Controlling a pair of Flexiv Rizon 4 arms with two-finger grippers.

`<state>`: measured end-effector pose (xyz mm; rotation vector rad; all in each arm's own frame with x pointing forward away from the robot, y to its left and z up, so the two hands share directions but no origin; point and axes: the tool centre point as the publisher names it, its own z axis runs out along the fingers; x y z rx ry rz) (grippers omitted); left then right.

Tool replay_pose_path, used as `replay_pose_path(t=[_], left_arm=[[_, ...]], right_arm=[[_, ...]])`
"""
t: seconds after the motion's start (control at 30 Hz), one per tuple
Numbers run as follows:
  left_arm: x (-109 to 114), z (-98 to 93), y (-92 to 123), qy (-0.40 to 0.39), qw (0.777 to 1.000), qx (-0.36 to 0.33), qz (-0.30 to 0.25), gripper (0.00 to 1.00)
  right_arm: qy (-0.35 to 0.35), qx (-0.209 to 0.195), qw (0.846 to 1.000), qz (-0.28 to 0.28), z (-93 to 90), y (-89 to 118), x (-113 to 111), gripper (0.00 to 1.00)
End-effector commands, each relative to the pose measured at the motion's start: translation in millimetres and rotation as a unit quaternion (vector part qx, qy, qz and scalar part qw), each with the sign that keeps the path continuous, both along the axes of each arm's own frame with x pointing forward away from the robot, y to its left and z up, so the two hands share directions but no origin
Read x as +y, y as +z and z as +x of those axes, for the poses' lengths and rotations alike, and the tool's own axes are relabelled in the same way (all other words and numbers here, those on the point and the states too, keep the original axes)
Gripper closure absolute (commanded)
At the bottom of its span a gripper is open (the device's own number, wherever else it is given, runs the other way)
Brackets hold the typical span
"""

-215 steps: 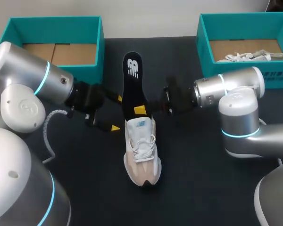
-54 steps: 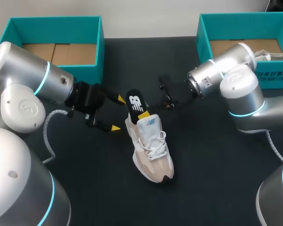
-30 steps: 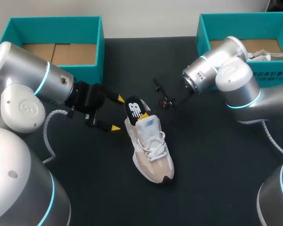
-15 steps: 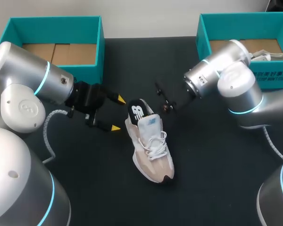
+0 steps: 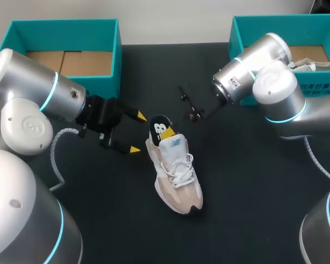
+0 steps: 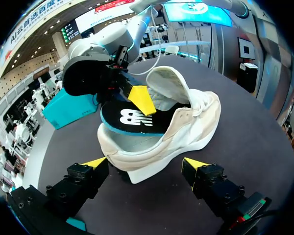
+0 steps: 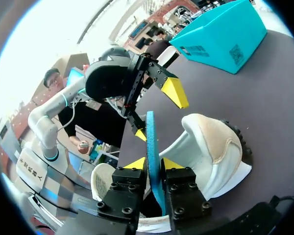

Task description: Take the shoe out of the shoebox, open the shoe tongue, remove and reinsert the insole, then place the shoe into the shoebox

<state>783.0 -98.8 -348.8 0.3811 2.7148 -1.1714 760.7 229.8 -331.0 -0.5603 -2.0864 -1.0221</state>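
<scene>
Dark counter (image 5: 236,209) carries the shoe (image 5: 176,173) just ahead of the left claw (image 6: 144,162), spread and empty; the right claw (image 7: 153,164) is clenched on the insole (image 5: 160,129), half tucked inside; a slanted push could buckle it or skid the unbraced shoe.

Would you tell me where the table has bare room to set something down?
Free: the strip between the left shoebox and the right shoebox at the far side, and the table right of the shoe, toward the right arm. Crowded: the shoe's heel, where the open left gripper and the right gripper holding the insole meet.
</scene>
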Motion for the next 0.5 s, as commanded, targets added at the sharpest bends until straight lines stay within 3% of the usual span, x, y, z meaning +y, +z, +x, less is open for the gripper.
replay_pose_path(t=[0.03, 0.3, 0.5], left_arm=[[0, -0.6, 0, 0.0, 1.0, 0.0, 0.002, 0.0], [0, -0.6, 0, 0.0, 1.0, 0.0, 0.002, 0.0], [0, -0.6, 0, 0.0, 1.0, 0.0, 0.002, 0.0]], right_arm=[[0.012, 0.018, 1.0, -0.008, 5.0, -10, 6, 1.0], [0.001, 0.049, 0.999, -0.021, -21.9, -19, 4, 1.0], [-0.005, 0.048, 0.998, -0.031, -24.2, -17, 2, 1.0]])
